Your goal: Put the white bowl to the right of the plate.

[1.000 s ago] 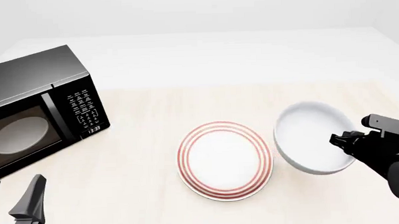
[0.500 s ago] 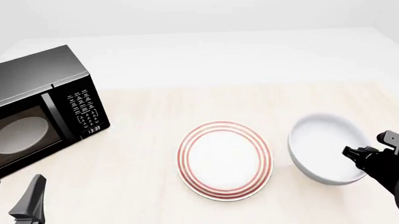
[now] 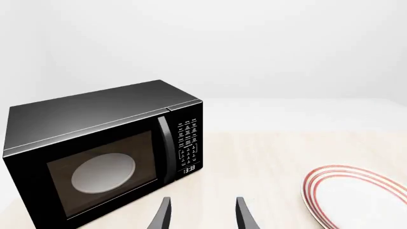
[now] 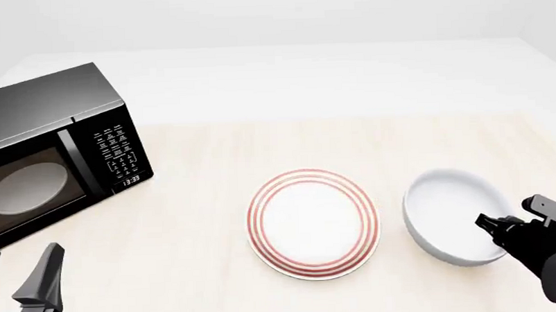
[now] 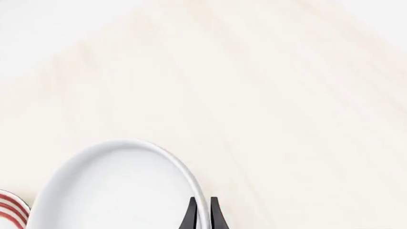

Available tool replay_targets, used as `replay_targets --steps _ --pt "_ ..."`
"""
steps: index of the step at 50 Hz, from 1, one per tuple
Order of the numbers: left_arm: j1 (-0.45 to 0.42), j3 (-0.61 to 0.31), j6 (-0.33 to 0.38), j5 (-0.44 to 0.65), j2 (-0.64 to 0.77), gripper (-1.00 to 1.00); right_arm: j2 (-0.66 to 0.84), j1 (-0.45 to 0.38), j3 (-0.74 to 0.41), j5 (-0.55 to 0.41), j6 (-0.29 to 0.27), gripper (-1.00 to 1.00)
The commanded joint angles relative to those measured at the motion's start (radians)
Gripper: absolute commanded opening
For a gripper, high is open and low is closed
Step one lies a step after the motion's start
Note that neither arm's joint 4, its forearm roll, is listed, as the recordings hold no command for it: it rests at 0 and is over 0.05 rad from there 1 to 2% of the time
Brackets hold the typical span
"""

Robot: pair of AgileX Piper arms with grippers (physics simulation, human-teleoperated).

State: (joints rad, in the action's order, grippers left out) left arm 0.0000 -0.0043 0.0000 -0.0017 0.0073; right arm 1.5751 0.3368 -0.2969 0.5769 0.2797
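Now the white bowl (image 4: 454, 216) has come down right of the plate (image 4: 313, 223); right gripper (image 5: 201, 215) still pinches its rim, left gripper (image 3: 200, 214) idles apart.

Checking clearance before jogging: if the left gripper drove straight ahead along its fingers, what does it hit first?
Probably the microwave. In the left wrist view the left gripper is open, its line running past the door's keypad edge. Depth is unclear, so it could slip past onto the bare table. The plate sits off to the side.
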Motion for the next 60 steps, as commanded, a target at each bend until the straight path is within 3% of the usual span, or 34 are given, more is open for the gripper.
replay_targets --steps 1,15,23,24,30,37,52,56,58,59,60 --pt "0.000 0.000 0.000 0.000 0.000 1.00 0.044 -0.005 -0.002 0.040 0.017 -1.00" --pt "0.000 0.000 0.000 0.000 0.000 1.00 0.097 -0.001 -0.020 0.063 0.008 -1.00" --pt "0.000 0.000 0.000 0.000 0.000 1.00 0.079 -0.024 -0.013 0.062 0.031 -1.00" --pt "0.000 0.000 0.000 0.000 0.000 1.00 0.075 -0.022 -0.013 0.059 0.030 1.00" --pt "0.000 0.000 0.000 0.000 0.000 1.00 0.029 -0.012 -0.002 0.038 0.032 1.00" --pt "0.000 0.000 0.000 0.000 0.000 1.00 -0.108 0.003 0.013 -0.052 0.028 1.00" --pt "0.000 0.000 0.000 0.000 0.000 1.00 -0.734 -0.096 0.013 -0.503 -0.001 1.00" --pt "0.000 0.000 0.000 0.000 0.000 1.00 -0.844 -0.137 0.001 -0.570 -0.013 1.00" --pt "0.000 0.000 0.000 0.000 0.000 1.00 -0.892 -0.140 -0.011 -0.598 -0.049 1.00" --pt "0.000 0.000 0.000 0.000 0.000 1.00 -0.991 -0.176 -0.016 -0.674 -0.065 1.00" --pt "0.000 0.000 0.000 0.000 0.000 1.00 -1.013 -0.181 -0.015 -0.691 -0.073 1.00"
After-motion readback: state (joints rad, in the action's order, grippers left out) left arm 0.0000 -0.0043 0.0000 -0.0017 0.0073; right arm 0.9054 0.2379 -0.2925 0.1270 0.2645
